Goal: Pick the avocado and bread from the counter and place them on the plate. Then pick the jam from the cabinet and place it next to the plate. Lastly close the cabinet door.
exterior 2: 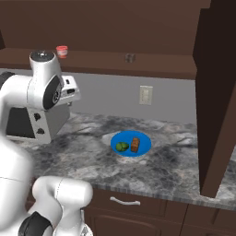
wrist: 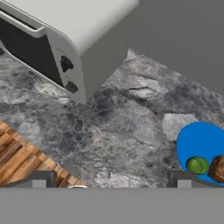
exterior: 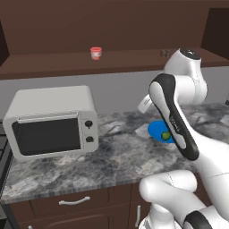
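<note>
— Counting what's finished: the avocado point(exterior 2: 122, 146) and the bread point(exterior 2: 135, 144) both lie on the plate point(exterior 2: 144, 140), side by side, the green ball to the left of the loaf. So the first part looks done to me.

— And the plate itself?

— On the counter point(exterior 2: 83, 156), right of the microwave point(exterior: 49, 120) and well apart from it. From the hand camera it sits at the right edge, avocado and loaf on its near side.

— What about the jam point(exterior: 95, 53)?

— Upright on the shelf of the cabinet point(exterior: 67, 62), above the microwave and well to the left of the plate. Nobody has it. A small dark object point(exterior 2: 130, 57) stands farther right on the same shelf; I can't tell what it is.

— Is the gripper point(wrist: 111, 179) carrying anything?

— No. Its fingertips point(wrist: 41, 178) are spread wide at the bottom of the hand picture with nothing but stone and floor between them. The hand is up over the counter, between microwave and plate.

— The door?

— The cabinet door point(exterior 2: 216, 101) stands swung out at the right, edge toward us. So I'd judge two things remain: fetch the jar and set it beside the plate, then shut that door.
</note>
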Tool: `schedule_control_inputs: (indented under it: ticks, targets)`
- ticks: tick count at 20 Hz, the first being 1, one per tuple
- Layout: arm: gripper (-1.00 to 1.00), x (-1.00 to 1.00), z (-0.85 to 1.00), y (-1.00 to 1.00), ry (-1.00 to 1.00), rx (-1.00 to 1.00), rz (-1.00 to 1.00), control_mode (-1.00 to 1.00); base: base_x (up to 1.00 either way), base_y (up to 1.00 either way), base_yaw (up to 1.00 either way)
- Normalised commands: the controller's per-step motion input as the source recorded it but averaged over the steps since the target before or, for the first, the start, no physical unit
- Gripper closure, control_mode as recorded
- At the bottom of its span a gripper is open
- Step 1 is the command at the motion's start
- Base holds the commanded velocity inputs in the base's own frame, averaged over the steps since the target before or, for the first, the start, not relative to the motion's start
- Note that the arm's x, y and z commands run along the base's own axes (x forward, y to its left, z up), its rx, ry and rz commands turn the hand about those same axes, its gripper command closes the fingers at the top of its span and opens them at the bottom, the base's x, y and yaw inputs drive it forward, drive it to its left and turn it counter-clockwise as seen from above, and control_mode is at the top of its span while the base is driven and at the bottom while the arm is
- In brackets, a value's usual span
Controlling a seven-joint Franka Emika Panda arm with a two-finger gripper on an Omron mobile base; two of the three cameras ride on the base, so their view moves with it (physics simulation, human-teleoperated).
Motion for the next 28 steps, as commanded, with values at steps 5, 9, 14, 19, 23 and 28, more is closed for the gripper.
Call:
schedule_control_inputs:
  ticks: [5, 9, 14, 19, 23, 28]
  targets:
    - [-1.0, -0.04, 0.09, 0.05, 0.0, -0.03, 0.34, -1.0, 0.0, 0.0, 0.0]
    - [-1.0, 0.0, 0.03, 0.09, 0.0, -0.06, 0.39, -1.0, 0.0, 0.0, 0.0]
    - [-1.0, 0.0, 0.04, 0.11, -0.02, -0.06, 0.39, -1.0, 0.0, 0.0, 0.0]
    - [-1.0, -0.01, 0.08, 0.13, -0.04, -0.04, 0.35, -1.0, 0.0, 0.0, 0.0]
    - [-1.0, -0.1, 0.01, 0.19, -0.09, -0.03, 0.23, -1.0, 0.0, 0.0, 0.0]
    - [-1.0, -0.27, 0.08, 0.12, -0.12, -0.08, 0.05, -1.0, 0.0, 0.0, 0.0]
